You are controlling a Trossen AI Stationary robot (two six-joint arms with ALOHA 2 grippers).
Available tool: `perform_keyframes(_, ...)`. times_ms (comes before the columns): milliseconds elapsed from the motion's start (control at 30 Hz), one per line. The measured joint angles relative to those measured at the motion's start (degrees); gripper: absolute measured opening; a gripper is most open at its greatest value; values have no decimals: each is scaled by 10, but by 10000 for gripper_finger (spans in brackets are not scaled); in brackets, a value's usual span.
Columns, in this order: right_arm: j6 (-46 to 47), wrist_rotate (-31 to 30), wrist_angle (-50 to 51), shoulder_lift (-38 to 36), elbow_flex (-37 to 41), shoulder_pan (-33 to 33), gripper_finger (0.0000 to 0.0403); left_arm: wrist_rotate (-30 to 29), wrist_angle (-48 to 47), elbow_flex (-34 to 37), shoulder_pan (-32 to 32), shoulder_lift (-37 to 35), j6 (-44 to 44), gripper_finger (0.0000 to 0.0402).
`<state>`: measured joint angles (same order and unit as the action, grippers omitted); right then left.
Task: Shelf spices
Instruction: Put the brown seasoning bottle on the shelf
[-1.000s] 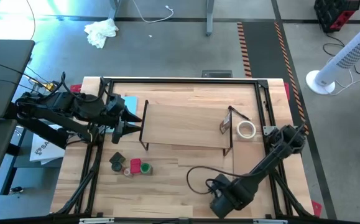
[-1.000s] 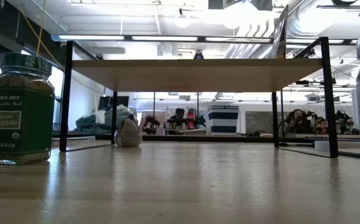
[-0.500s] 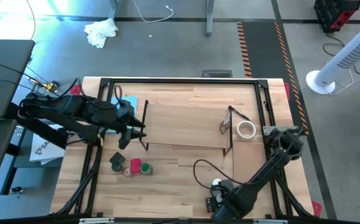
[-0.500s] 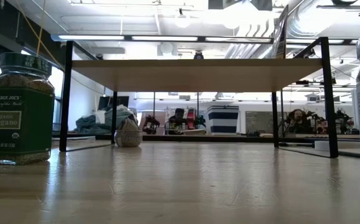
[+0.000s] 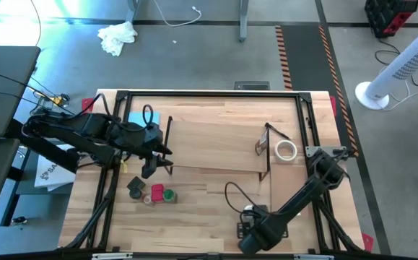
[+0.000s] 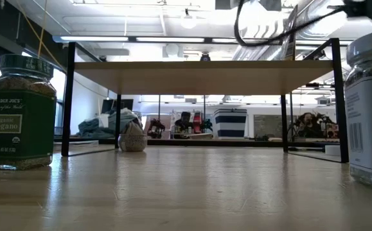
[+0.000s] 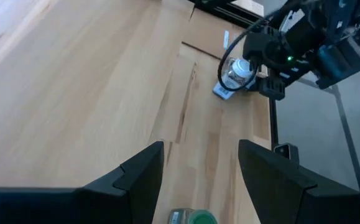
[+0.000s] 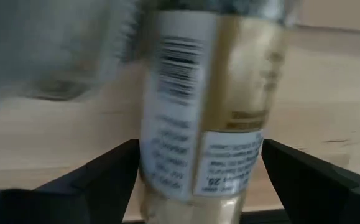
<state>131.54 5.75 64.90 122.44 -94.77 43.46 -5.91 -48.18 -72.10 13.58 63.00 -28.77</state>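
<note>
My right claw (image 5: 248,225) sits near the worktop's (image 5: 209,217) front edge, well in front of the shelf (image 5: 212,141), fingers spread wide around a white-capped spice jar (image 8: 207,93); I cannot tell if it grips. My left claw (image 5: 149,167), half open and empty, hangs at the shelf's left end. Other jars (image 5: 151,192) stand just in front of that end.

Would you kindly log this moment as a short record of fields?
Left gripper: open, empty, above the shelf's left end
Right gripper: fingers wide, straddling a white-capped jar at the table's front edge
Jar cluster: oregano jar with other small jars in front of the shelf
Shelf top: no jars
Tape ring: right of the shelf
</note>
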Motion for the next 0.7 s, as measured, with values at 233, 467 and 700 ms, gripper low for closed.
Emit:
perform_keyframes(233,8,-4,21,2,0,3,332,-4,4,0,0,0,-6,205)
perform_keyframes(467,-10,-24,37,11,0,-5,319,-6,19,0,0,0,-23,205)
perform_keyframes(700,-5,-2,13,31,-2,12,269,-7,20,0,1,0,-31,205)
